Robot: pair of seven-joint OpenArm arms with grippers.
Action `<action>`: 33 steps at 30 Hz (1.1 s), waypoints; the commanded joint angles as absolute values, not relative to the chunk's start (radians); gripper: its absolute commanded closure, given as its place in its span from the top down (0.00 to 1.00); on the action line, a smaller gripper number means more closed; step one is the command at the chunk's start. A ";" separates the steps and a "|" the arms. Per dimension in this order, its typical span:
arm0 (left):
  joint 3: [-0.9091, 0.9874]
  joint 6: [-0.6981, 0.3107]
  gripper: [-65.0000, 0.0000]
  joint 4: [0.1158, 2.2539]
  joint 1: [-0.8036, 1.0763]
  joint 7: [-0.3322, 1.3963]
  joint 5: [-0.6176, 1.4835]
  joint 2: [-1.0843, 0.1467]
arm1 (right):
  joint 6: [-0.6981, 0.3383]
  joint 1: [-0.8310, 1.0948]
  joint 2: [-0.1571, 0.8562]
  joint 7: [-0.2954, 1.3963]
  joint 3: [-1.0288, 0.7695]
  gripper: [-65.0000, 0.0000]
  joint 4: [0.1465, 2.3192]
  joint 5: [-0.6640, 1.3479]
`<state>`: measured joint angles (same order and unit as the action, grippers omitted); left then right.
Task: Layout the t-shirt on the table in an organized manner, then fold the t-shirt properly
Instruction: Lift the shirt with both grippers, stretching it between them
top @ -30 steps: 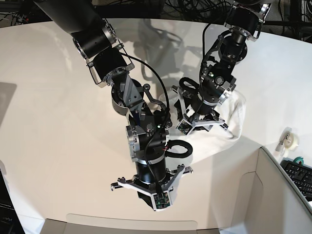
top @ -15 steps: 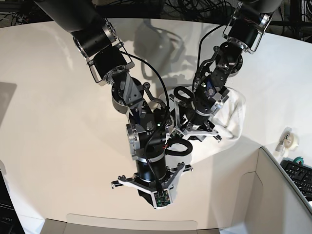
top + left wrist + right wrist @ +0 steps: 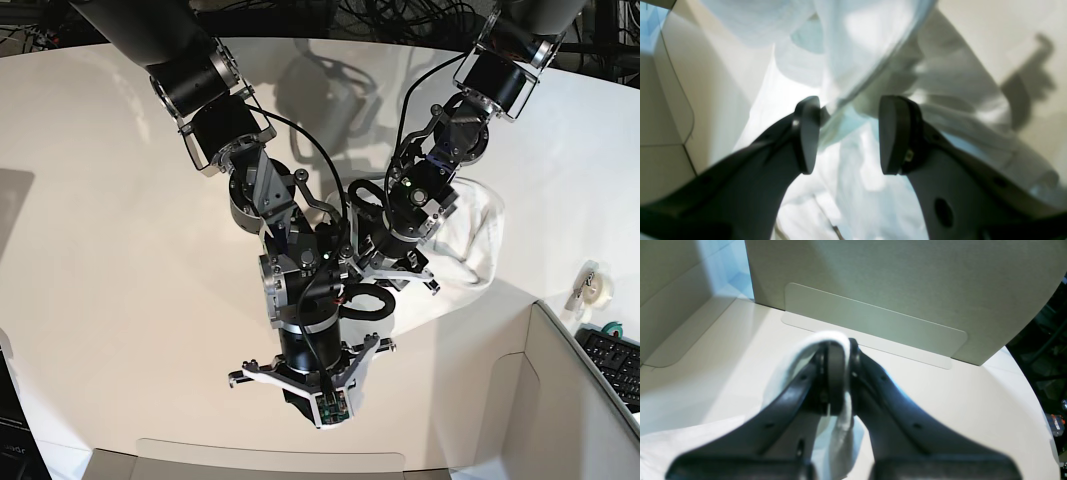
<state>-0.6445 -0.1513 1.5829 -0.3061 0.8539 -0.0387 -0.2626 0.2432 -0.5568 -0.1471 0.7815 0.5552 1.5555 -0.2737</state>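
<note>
Your t-shirt [image 3: 478, 235] lies bunched in a white heap on the desk [image 3: 90, 250], right of centre in the base view, mostly under the left arm, with one end drawn up toward the near edge. Your left end effector [image 3: 846, 133] stands part open over the cloth; a fold edge passes between its fingers [image 3: 806, 133], touching the left one, but nothing is pinched. Your right end effector [image 3: 836, 373] is clamped tight on a white fold of the t-shirt, which loops over the fingertips. The desk is broad, smooth, white, with a curved far edge. Grey cardboard walls [image 3: 907, 290] stand along the near side. A tape roll [image 3: 596, 285] and a keyboard [image 3: 615, 360] sit beyond the right-hand wall, and cables [image 3: 390, 18] hang behind.
</note>
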 commanded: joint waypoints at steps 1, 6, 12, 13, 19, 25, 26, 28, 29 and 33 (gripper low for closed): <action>-0.642 -0.147 0.41 1.587 -0.335 0.811 -0.045 -0.263 | 0.248 -0.588 -0.157 0.748 0.555 0.00 1.577 -0.286; -0.644 -0.147 0.41 1.504 -0.364 0.762 -0.042 -0.260 | 0.248 -0.588 -0.157 0.748 0.555 0.00 1.577 -0.286; -0.647 -0.147 0.34 1.478 -0.384 0.750 -0.042 -0.248 | 0.248 -0.588 -0.157 0.748 0.555 0.00 1.577 -0.286; -0.650 -0.147 0.29 1.478 -0.384 0.750 -0.042 -0.248 | 0.248 -0.588 -0.157 0.748 0.555 0.00 1.577 -0.286; -0.641 -0.147 0.00 1.497 -0.377 0.750 -0.042 -0.257 | 0.248 -0.587 -0.157 0.748 0.550 0.00 1.577 -0.286; -0.496 -0.147 0.00 1.702 -0.240 0.757 -0.044 -0.309 | 0.248 -0.573 -0.157 0.750 0.550 0.00 1.572 -0.288; -0.464 -0.147 0.00 1.732 -0.217 0.757 -0.045 -0.317 | 0.248 -0.572 -0.157 0.751 0.550 0.00 1.570 -0.288; -0.414 -0.147 0.00 1.793 -0.171 0.759 -0.045 -0.337 | 0.248 -0.562 -0.156 0.754 0.549 0.00 1.569 -0.288; -0.395 -0.147 0.00 1.816 -0.151 0.759 -0.045 -0.344 | 0.248 -0.558 -0.145 0.754 0.549 0.00 1.569 -0.288; -0.317 -0.147 0.00 1.899 -0.071 0.759 -0.045 -0.374 | 0.248 -0.532 -0.128 0.754 0.533 0.00 1.567 -0.288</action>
<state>-0.3256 -0.1528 1.8759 -0.0566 0.7811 -0.0410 -0.3653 0.2413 -0.5022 -0.1169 0.7864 0.5388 1.5524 -0.2729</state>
